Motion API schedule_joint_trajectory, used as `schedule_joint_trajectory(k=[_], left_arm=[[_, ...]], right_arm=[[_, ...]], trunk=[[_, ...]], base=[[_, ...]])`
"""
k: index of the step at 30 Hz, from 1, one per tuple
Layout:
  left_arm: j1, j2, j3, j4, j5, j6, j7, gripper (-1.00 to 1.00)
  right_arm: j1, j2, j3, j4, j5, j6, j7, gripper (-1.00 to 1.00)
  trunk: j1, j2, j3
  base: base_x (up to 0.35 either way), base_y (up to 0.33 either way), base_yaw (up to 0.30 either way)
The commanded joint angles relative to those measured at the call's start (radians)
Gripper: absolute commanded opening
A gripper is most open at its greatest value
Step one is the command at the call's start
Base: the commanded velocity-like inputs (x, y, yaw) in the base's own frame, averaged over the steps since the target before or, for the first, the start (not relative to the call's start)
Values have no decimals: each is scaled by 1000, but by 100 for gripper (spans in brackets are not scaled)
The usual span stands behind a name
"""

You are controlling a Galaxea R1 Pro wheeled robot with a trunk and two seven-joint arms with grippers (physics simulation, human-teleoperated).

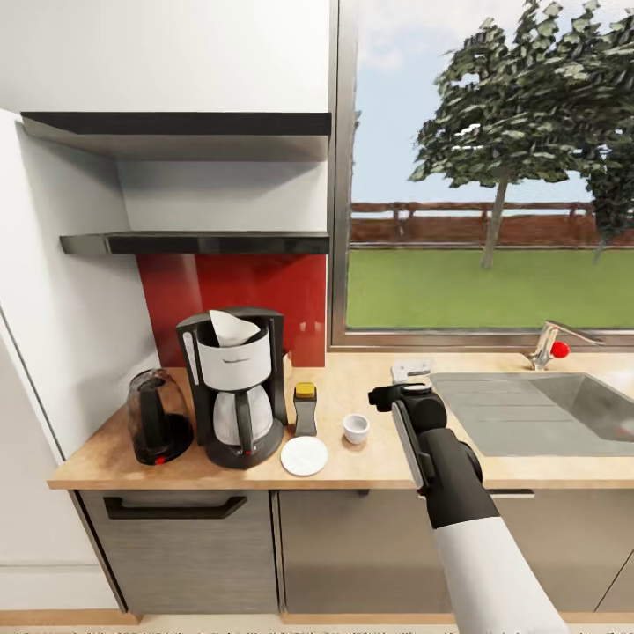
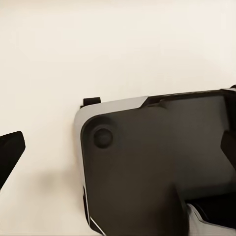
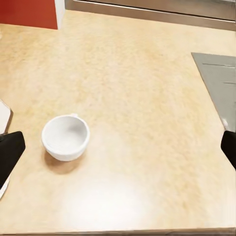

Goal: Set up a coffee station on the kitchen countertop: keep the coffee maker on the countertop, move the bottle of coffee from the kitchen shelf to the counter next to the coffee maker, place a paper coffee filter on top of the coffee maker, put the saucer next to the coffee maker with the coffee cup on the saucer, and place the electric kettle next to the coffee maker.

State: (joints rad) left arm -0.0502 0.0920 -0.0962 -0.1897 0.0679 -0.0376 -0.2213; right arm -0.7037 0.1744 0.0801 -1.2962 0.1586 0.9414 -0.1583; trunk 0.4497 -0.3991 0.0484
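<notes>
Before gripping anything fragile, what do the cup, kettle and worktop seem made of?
Coffee cup: glazed ceramic, probably; plain white with a soft sheen. Electric kettle: smoky translucent body, glass or plastic, with black plastic-looking handle. Kitchen countertop: speckled wood-toned laminate or wood, with a soft sheen.

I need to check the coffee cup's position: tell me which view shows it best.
The right wrist view: the coffee cup sits close, upright and empty on the countertop. The head view shows it small, beside the saucer.
</notes>
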Motion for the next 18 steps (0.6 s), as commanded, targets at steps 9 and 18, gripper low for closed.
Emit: schedule_joint_trajectory(k=[9,18], left_arm=[[0,1,-7,1,10,-7,0,100],[0,1,-6,0,12,-4,0,100]], right_arm=[[0,0,0,68,5,5,-1,100],[0,0,-3,158,6,4,-1,100]], trunk=[[0,-1,-4],[0,-1,-4]], base=[[0,0,0],[60,0,0]])
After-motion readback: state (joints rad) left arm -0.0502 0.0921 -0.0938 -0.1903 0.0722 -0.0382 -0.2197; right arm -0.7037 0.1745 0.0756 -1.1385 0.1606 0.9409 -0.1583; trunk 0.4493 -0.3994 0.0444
